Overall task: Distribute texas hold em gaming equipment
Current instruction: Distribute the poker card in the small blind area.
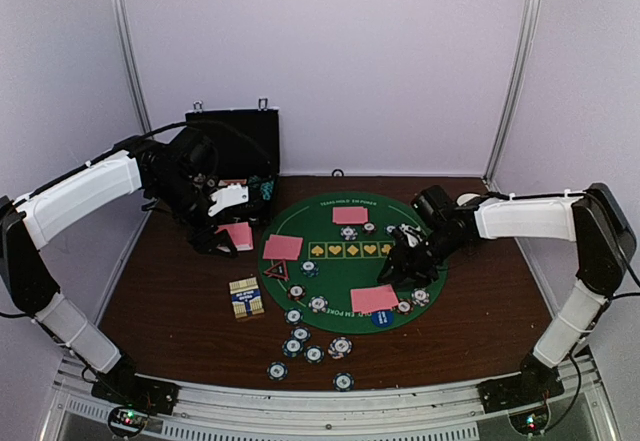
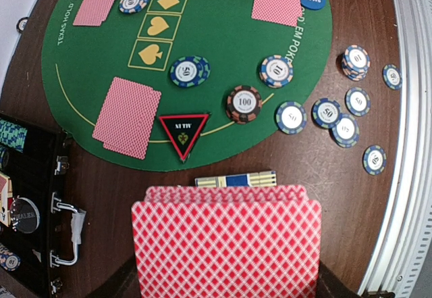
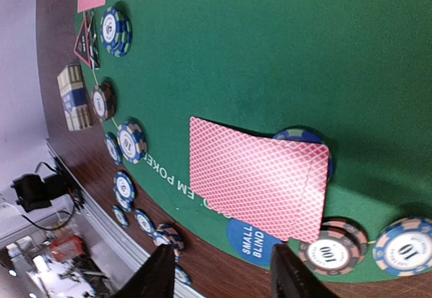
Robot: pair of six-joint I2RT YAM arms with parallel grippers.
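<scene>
Playing cards sat pinched in our left fingers, right fingers gaped empty behind a dealt pair, and we judged a low, flat release safest.

Left arm and right arm have white shells and black joints.

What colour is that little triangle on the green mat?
Black with a red edge; the triangle shows best in the left wrist view.
</scene>
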